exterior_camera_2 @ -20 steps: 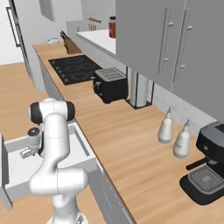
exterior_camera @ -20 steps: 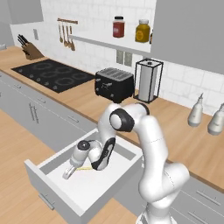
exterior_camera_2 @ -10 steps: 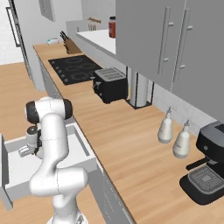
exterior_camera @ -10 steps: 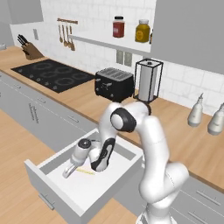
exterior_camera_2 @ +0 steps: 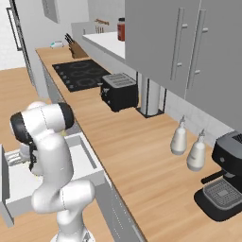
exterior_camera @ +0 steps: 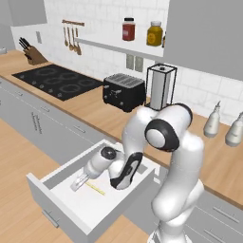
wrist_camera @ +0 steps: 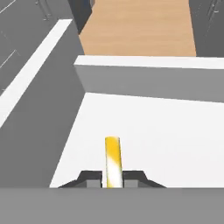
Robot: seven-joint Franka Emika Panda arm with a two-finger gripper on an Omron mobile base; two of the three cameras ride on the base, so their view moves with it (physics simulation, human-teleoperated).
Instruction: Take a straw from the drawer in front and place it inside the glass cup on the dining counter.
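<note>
Low in the open drawer (exterior_camera: 57, 187), the hand (wrist_camera: 113, 178) pinches the straw (wrist_camera: 113, 161) (white walls close around) — toaster (exterior_camera: 124, 91) behind.

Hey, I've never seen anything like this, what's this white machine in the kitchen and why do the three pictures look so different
It is a white robot arm in a computer-drawn kitchen. Two pictures come from cameras on its base, behind it to the left and right, so they show one scene from two sides. The third comes from a camera on its hand. The arm reaches down into an open drawer below a wooden worktop that carries a black toaster and a hob. In the hand view the gripper has its two dark tips shut on a thin yellow straw, which lies on the drawer's white floor.
</note>
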